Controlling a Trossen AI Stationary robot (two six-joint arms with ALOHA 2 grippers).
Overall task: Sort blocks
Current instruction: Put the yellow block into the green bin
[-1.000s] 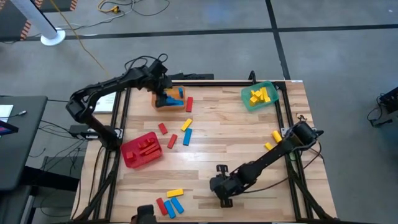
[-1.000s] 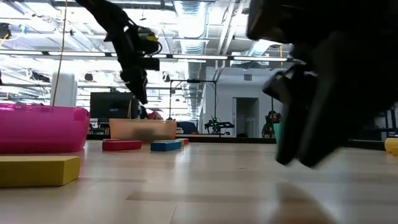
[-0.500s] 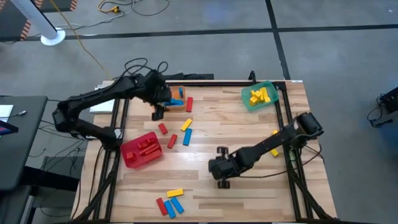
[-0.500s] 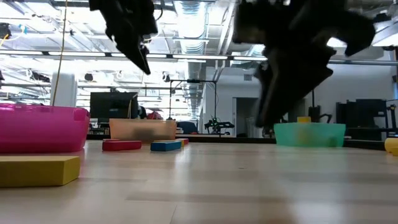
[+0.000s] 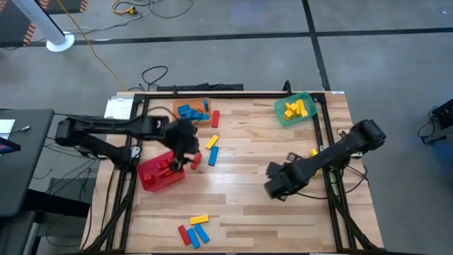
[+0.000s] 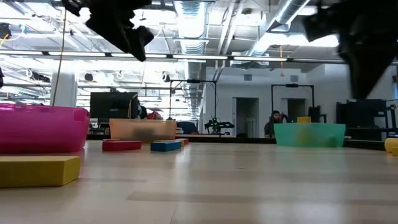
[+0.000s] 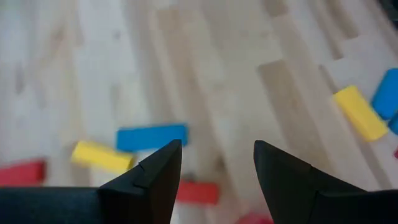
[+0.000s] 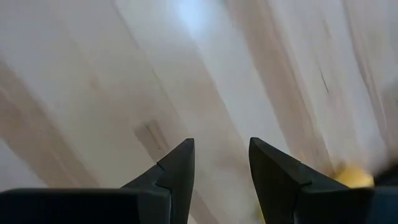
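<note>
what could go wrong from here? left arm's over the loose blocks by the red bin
1. The open left gripper hangs beside the red plastic bin, above red, yellow and blue rectangular blocks lying close together; descending could pinch two or knock the bin.
2. Empty open right gripper sits mid-table with a yellow block next to its arm; a swing might sweep it toward the wooden table's edge.

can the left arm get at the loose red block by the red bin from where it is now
Probably yes. The left tool hangs open right above the loose red block beside the red bin, nothing between them.
</note>
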